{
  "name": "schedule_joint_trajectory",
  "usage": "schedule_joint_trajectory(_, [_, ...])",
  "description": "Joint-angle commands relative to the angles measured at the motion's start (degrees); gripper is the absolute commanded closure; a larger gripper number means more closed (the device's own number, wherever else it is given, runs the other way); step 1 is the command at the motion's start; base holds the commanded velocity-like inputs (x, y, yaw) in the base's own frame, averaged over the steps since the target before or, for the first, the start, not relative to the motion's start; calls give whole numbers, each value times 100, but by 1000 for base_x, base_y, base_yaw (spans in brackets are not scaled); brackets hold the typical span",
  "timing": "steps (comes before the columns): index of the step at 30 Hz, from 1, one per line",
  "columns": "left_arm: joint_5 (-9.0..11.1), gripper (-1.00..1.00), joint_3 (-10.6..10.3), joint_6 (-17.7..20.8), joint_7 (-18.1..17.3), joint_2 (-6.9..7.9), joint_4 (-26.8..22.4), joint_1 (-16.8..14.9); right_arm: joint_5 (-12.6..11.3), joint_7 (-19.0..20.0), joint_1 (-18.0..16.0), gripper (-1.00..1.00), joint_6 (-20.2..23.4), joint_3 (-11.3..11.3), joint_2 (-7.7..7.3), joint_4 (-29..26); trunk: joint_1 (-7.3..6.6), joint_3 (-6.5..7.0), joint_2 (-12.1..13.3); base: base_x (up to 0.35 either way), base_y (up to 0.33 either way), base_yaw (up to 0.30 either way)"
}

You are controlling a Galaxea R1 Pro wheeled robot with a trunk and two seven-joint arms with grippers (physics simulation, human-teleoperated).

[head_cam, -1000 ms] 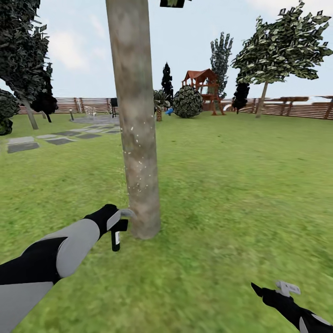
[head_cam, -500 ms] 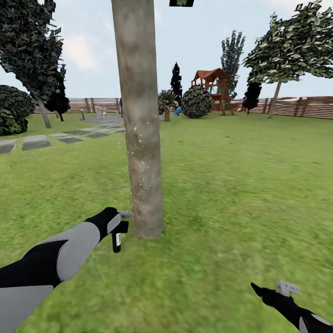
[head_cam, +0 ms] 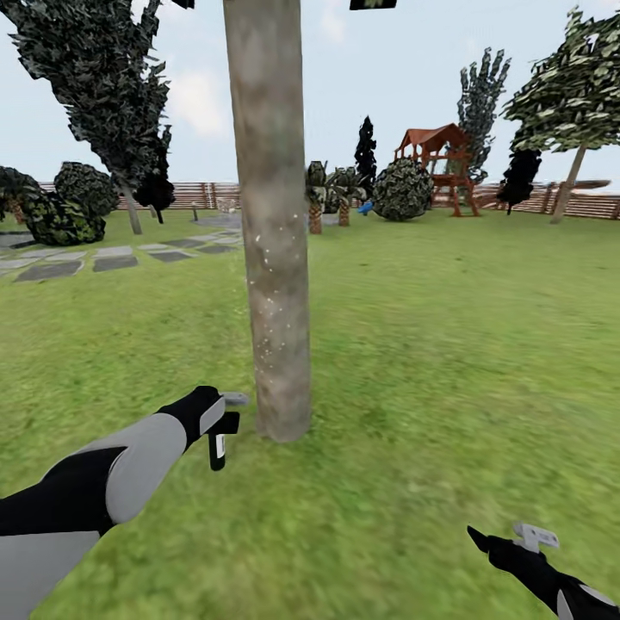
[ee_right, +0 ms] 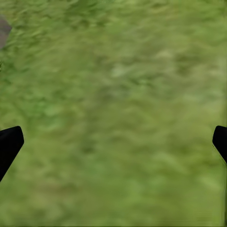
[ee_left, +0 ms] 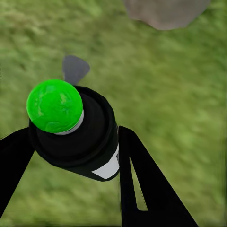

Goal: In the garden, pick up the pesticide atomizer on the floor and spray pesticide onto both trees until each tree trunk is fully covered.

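Green lawn point(head_cam: 448, 344) fills the ground plane, bounded at the far edge by a brown slat fence point(head_cam: 198, 194). Grey paving slabs point(head_cam: 52, 269) lie at the far left, with dark bushes point(head_cam: 60, 215) behind them. A red-roofed play frame point(head_cam: 439, 164) stands in the distance at right, next to a round bush point(head_cam: 403, 189). A leafy tree point(head_cam: 573, 95) stands near the fence at far right.

Trunk point(head_cam: 275, 224): pale grey-brown, mottled, upright, rising out of the top of the head view. Small white specks are visible on its lower half. Its base meets the grass at centre-left.

Left gripper point(head_cam: 215, 418): closed on the atomizer point(head_cam: 218, 439), with a black finger point(ee_left: 142, 179) on each side of the bottle body. The atomizer hangs above the grass, just beside the trunk base and not touching it. In the head view, its grey nozzle point(head_cam: 234, 399) points toward the trunk. In the left wrist view, the bottle point(ee_left: 80, 132) shows a bright green end point(ee_left: 55, 106) and a white label point(ee_left: 109, 168); the trunk base point(ee_left: 165, 12) sits ahead over grass.

Right gripper point(head_cam: 504, 544): low at the right, well apart from the trunk, above bare grass. Its fingers point(ee_right: 9, 144) stand wide apart at the edges of the right wrist view, holding nothing.
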Motion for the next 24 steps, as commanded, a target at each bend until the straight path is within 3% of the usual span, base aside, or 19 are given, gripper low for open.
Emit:
schedule_joint_trajectory(1, [-4,100,-6,0,1,0,0,0,0,0,0,-100,0,1,0,0,0,0,0,0,-322,256])
schedule_joint_trajectory(6, [-4,100,-6,0,-4,0,0,0,0,0,0,-100,0,0,-1,0,0,0,0,6,-322,216])
schedule_joint_trajectory(17, [-3,100,-6,0,-1,-12,0,0,0,2,0,-100,0,5,3,6,0,0,0,119,-318,21])
schedule_joint_trajectory(24, [-2,100,-6,0,1,-91,0,0,0,0,0,-100,0,5,8,2,0,0,0,14,-315,231])
